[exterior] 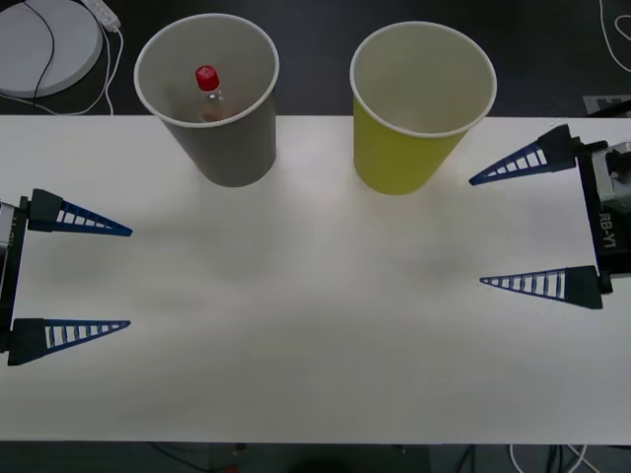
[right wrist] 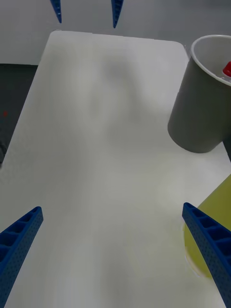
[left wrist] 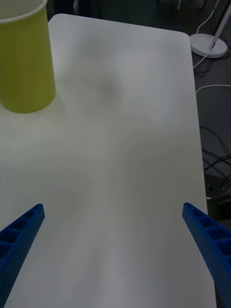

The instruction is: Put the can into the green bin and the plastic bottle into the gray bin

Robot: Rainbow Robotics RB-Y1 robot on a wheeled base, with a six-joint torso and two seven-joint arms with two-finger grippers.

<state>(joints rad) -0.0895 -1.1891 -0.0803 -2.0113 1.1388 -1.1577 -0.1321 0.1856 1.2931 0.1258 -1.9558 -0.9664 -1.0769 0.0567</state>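
Both end effectors released, empty, over desk (exterior: pixel 315 325).
Left end effector (exterior: pixel 123 278) near the gray bin (exterior: pixel 222 138), right end effector (exterior: pixel 478 229) farther from it, beside green bin (exterior: pixel 409 148); plastic bottle (exterior: pixel 208 91) upright inside gray bin.

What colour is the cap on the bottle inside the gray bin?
Red; the plastic bottle shows best in the front view.

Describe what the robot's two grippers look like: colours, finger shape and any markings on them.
Both the left gripper and the right gripper have two long blue fingers that taper to sharp points, with a ribbed, ladder-like open lattice along their length. Each finger is fixed to a black mount. The black body behind the right gripper carries white "RB-Y1" lettering. No cables run along the fingers.
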